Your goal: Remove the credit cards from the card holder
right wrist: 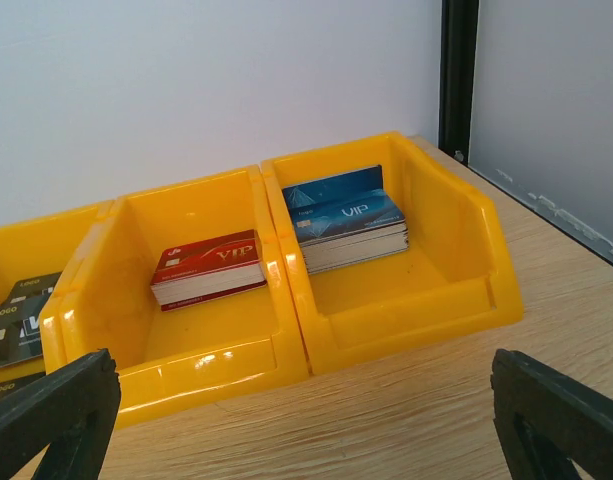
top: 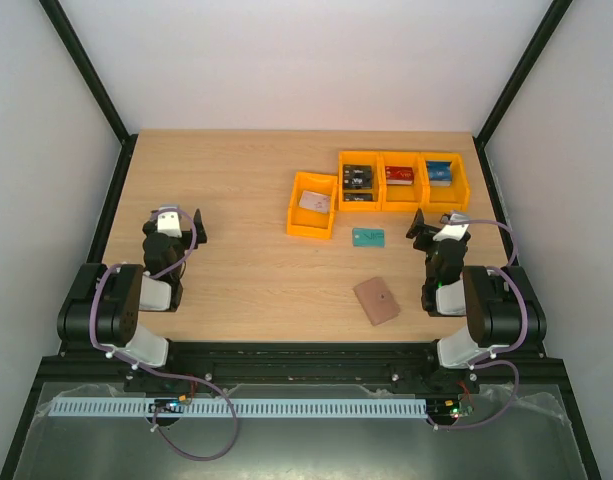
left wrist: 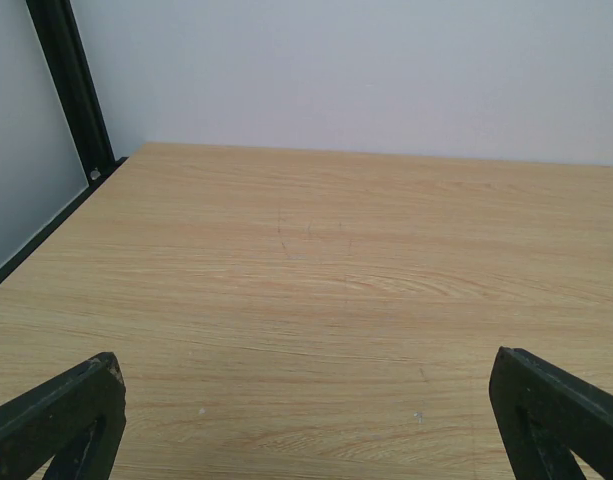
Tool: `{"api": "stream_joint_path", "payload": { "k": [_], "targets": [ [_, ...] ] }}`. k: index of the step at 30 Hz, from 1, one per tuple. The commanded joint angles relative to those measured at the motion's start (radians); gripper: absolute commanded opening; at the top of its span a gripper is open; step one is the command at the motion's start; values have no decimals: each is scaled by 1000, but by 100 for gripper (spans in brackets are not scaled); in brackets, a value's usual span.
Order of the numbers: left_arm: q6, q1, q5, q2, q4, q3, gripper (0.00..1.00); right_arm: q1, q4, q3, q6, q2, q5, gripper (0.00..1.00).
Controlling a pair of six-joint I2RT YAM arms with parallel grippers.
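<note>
The card holder (top: pixel 376 300), a small pinkish-brown pouch with a dot snap, lies flat and closed on the wooden table near the front right. The credit cards are hidden; none shows at the holder. My right gripper (top: pixel 436 222) hovers behind and to the right of the holder, open, facing the orange bins; in the right wrist view it (right wrist: pixel 306 420) holds nothing. My left gripper (top: pixel 175 217) stands open at the far left of the table, well away from the holder, over bare wood (left wrist: pixel 306 420).
A teal card (top: pixel 368 237) lies behind the holder. A single orange bin (top: pixel 298 222) holds a pale item. A row of three orange bins (top: pixel 401 207) holds stacks of black (right wrist: pixel 16 310), red (right wrist: pixel 208 268) and blue cards (right wrist: pixel 346 215). Black frame posts stand at the table corners.
</note>
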State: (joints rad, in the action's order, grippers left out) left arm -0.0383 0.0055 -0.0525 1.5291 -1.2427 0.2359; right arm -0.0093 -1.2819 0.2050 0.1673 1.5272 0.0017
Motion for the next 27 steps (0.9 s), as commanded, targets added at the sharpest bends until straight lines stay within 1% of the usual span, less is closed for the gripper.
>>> {"api": "stream_joint_path", "payload": {
  "k": [1, 7, 9, 11, 12, 14, 15, 16, 18, 20, 22, 23, 24, 27],
  "targets": [
    [-14, 5, 11, 8, -20, 17, 100, -4, -11, 12, -14, 4, 1, 99],
    [-14, 5, 11, 8, -20, 17, 99, -4, 3, 23, -13, 9, 3, 98],
    [-14, 5, 11, 8, -20, 17, 100, -4, -15, 8, -14, 0, 3, 99],
    [-13, 5, 10, 8, -19, 17, 100, -5, 5, 5, -14, -56, 1, 99],
    [-13, 5, 11, 8, -18, 17, 99, -4, 94, 24, -13, -119, 7, 99],
    [-14, 5, 12, 5, -21, 15, 99, -4, 386, 116, 65, -262, 81, 99],
    [-14, 6, 11, -1, -4, 24, 99, -4, 545, 171, 97, -331, 66, 99],
    [-16, 7, 11, -18, 46, 47, 99, -5, 671, 218, 123, -369, 12, 99],
    [-16, 17, 45, -82, 222, 127, 99, -4, 887, 286, 146, -421, -157, 99],
    [21, 27, 114, -127, 446, 237, 100, -4, 1042, 335, 177, -454, -318, 99],
    [80, 29, 174, -162, 670, 357, 100, -4, 1178, 378, 220, -486, -423, 99],
    [107, 32, 200, -180, 782, 420, 99, -4, 1239, 391, 246, -503, -448, 99],
    [135, 36, 230, -197, 897, 480, 99, 0, 1302, 403, 279, -522, -437, 98],
    [220, 52, 322, -252, 1191, 626, 99, 41, 1522, 451, 341, -551, -315, 87]
  ]
}}
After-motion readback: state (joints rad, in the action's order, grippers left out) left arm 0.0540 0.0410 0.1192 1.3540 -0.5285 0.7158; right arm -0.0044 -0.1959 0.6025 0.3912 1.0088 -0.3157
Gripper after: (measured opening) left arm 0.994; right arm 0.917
